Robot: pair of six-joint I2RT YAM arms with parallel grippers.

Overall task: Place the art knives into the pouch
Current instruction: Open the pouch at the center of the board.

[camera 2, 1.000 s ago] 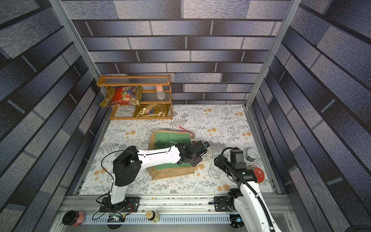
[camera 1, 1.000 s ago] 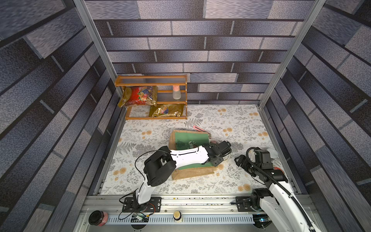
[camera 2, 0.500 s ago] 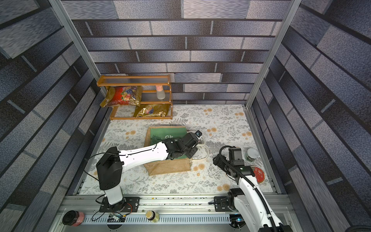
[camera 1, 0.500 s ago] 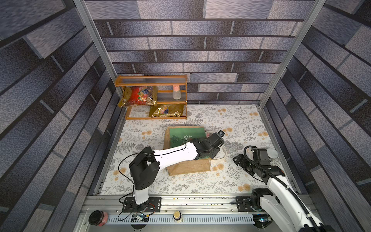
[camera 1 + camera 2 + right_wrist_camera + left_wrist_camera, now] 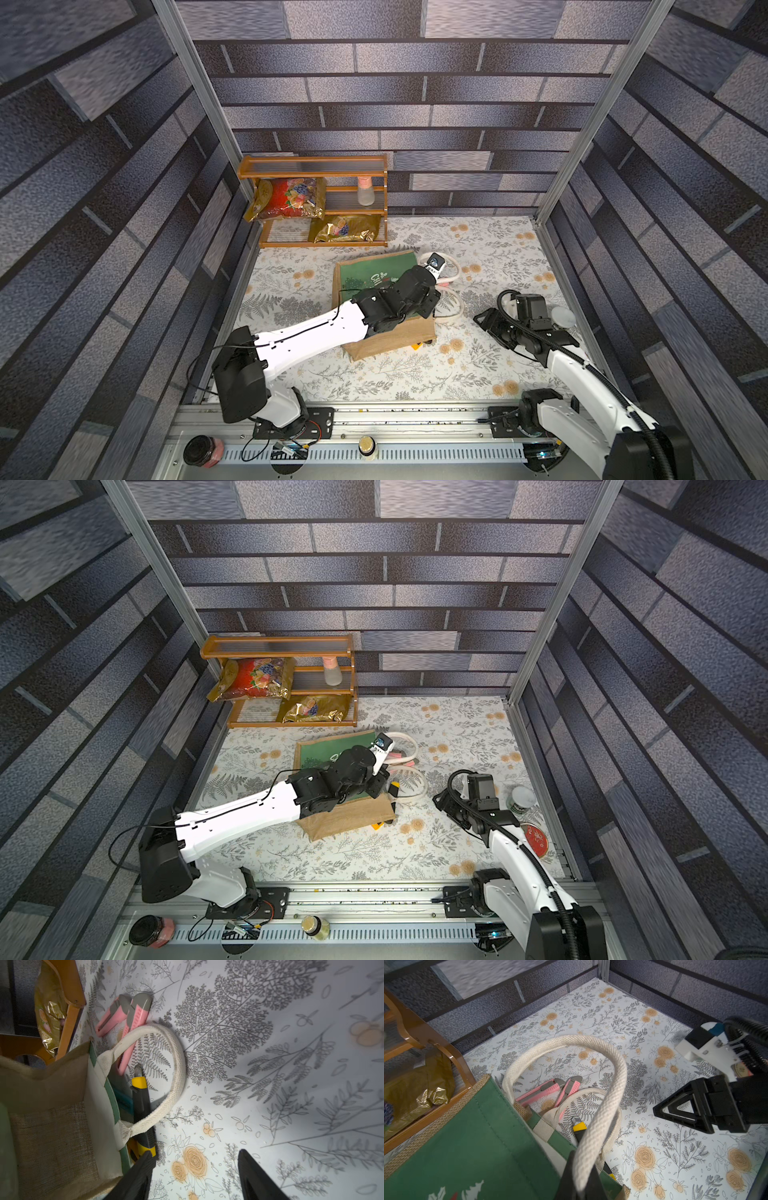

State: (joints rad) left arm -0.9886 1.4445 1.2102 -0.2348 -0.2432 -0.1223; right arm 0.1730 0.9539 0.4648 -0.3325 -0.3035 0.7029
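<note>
The pouch, tan burlap with a green front, lies on the floral table with its mouth toward my right arm. My left gripper is shut on the pouch's upper white handle and holds it raised, so the burlap inside shows. A yellow-and-black art knife lies at the mouth, partly under the lower handle. My right gripper is open above the table, a little way to the right of the knife, with nothing between the jaws. Two pink knives lie farther back.
A wooden shelf at the back left holds gold-and-red foil snack bags and a small bottle. By the right wall stand a jar and a red lid. Small jars sit on the front rail.
My left gripper has closed on the pouch's handle and reached farther back, dragging the pouch that way. The right gripper's jaws have narrowed somewhat and it has edged toward the pouch.
</note>
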